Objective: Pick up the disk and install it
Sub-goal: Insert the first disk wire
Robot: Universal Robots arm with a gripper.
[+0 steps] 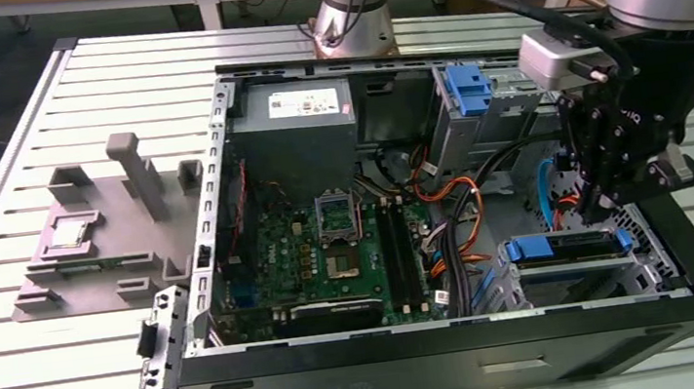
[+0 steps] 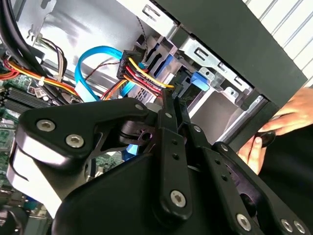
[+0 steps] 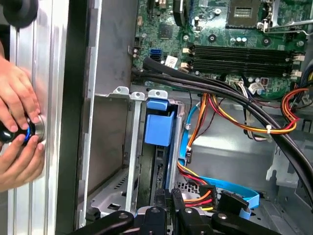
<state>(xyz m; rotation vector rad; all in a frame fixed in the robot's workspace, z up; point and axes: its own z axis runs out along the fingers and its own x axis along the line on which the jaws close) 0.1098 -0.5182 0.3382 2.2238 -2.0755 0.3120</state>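
The disk, in its blue carrier, sits in the grey drive bay at the front corner of the open computer case, on the exterior view's right. In the first wrist view the disk stands edge-on in the bay slot, its blue end showing. In the second wrist view the blue end of the disk shows past the fingertips. My gripper hangs inside the case just above the bay. Its black fingers lie close together with nothing between them. The gripper is right at the disk's near end.
Orange, red and black cables and a blue flat cable run beside the bay. The motherboard fills the case's middle. A person's hands hold a knob on the table outside the case wall. A grey fixture stands on the exterior view's left.
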